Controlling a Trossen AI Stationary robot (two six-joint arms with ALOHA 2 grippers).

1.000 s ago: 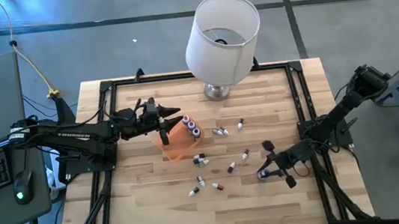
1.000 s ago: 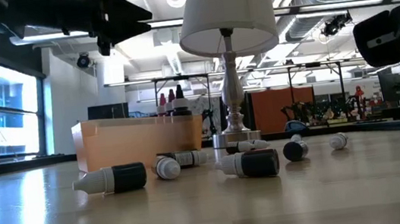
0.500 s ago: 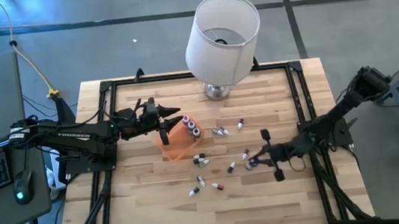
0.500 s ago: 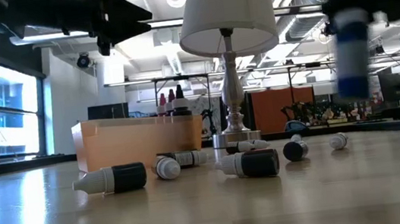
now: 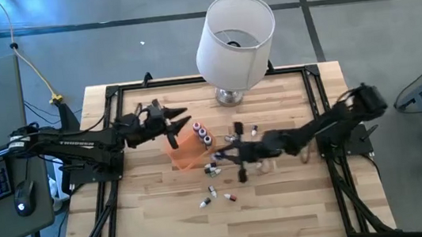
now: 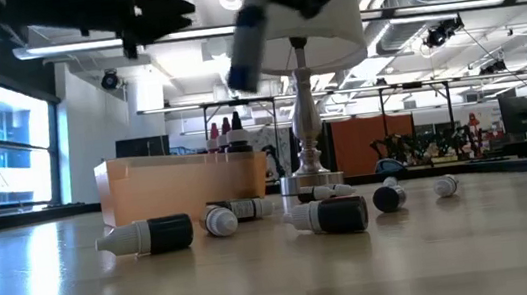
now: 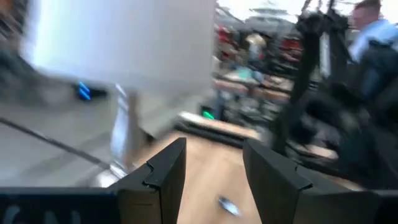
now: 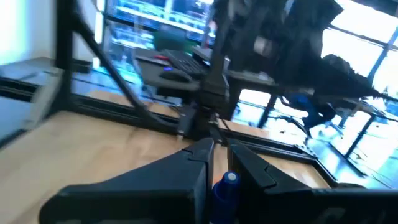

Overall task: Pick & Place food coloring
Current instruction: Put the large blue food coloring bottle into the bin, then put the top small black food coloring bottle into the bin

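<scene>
right gripper (image 5: 217,159): clenched on a small dropper bottle (image 6: 248,40), carried above the table (image 5: 285,206) just beside the orange tray (image 5: 186,150) | left gripper (image 5: 186,123): fingers parted, nothing held, over the tray | other bottles (image 5: 213,192): scattered on the table

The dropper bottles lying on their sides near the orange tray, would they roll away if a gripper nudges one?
Probably yes. The nearest bottle lies on its side on the smooth wooden table and looks round-bodied, so it would likely roll sideways. It also looks small and light, so it may skid. Its tapered tip might make it curve.
</scene>
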